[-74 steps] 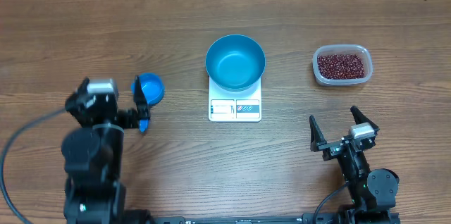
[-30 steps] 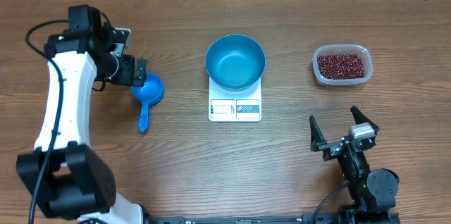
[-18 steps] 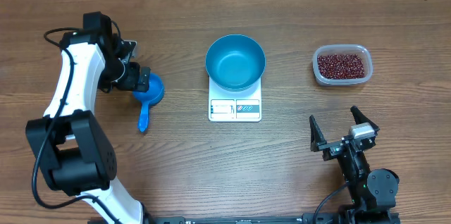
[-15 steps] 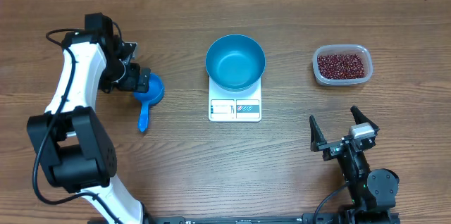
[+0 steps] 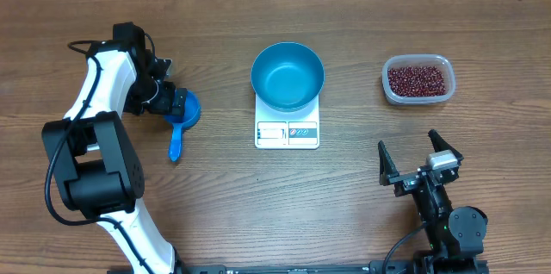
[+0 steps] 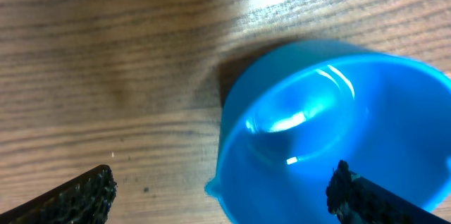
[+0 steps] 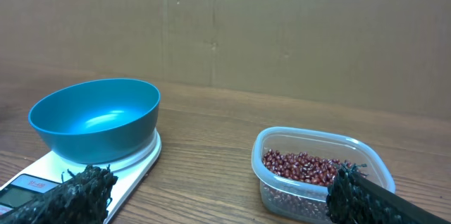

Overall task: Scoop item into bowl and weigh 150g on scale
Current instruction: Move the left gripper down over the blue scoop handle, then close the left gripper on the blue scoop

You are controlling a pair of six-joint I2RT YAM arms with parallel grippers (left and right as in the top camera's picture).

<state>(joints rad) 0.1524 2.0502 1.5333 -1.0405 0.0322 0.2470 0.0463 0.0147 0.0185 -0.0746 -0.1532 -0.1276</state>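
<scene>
place: robot lab bench | evidence: wooden table [image 5: 215,205], cardboard wall [image 7: 317,34] (plain brown)

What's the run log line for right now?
left fingers open at scoop | right fingers open, holding nothing | bowl empty on scale | beans in tub

Blue bowl [image 5: 287,77] atop white scale [image 5: 287,134]

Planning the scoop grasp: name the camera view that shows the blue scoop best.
Overhead: the scoop shows cup and handle together, handle pointing toward the robot. Left wrist shows only its cup, close up; right wrist shows none of it.
</scene>
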